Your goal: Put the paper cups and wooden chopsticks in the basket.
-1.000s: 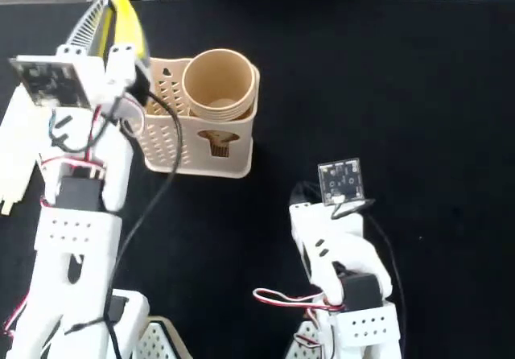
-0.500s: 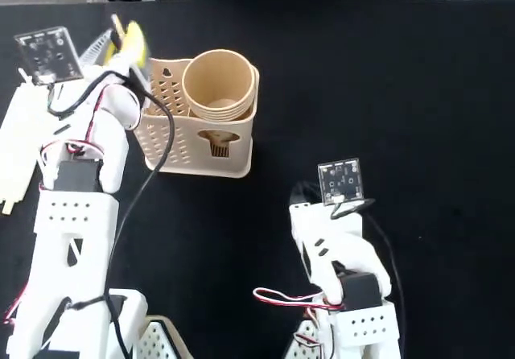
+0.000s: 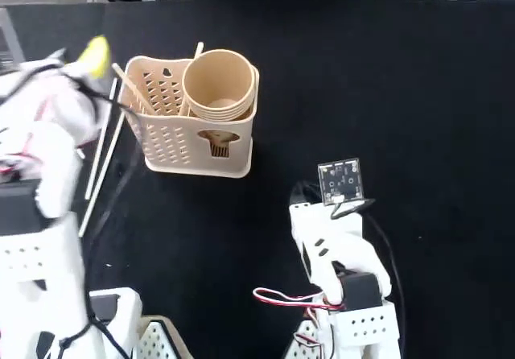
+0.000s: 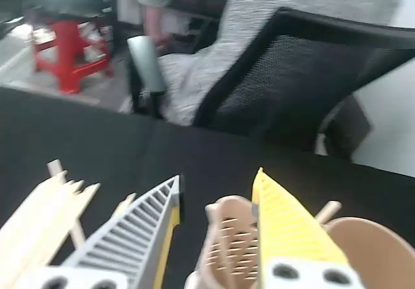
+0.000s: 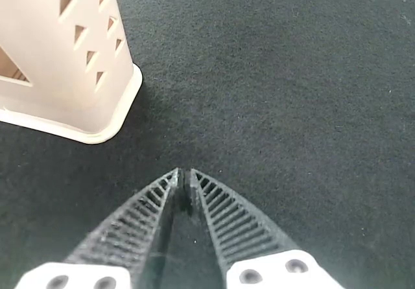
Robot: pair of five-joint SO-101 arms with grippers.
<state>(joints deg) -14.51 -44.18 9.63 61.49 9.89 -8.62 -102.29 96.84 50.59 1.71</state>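
The basket point(image 3: 189, 146) is seen on the left half of the black desk point(image 3: 418, 93), set back from the near edge and some way short of the far edge. To its right and behind it, a wide stretch of black surface is seen, reaching the far edge and the right border of the high view. On the near side the right arm point(image 3: 342, 250) is folded well apart from the basket, with open desk between them. The right jaws are held narrow, tips almost touching, with nothing between them. They are pointed down at the desk near one bottom corner of the basket.

Less room is left on the other side. The left arm point(image 3: 44, 146) is placed just beside the basket, and two chopsticks point(image 3: 96, 174) are laid on the desk in the gap between arm and basket, side by side and slanted toward the near edge. The left jaws are partly open with nothing held. The grey finger point(image 4: 130, 231) and the yellow finger point(image 4: 285, 224) are pointed over the basket's rim toward the far edge, beyond which an office chair point(image 4: 305, 75) and a red stool point(image 4: 61, 39) are seen.

More than four chopsticks are seen: the two on the desk, a bundle of others to the left, and two in the basket. One of these point(image 3: 129, 84) is leaned across the left compartment, and the tip of the other point(image 3: 197, 51) shows at the far side of the cups. One stack of paper cups point(image 3: 219, 77) is stood upright in the right compartment. Several nested rims are seen, but their exact number cannot be told.
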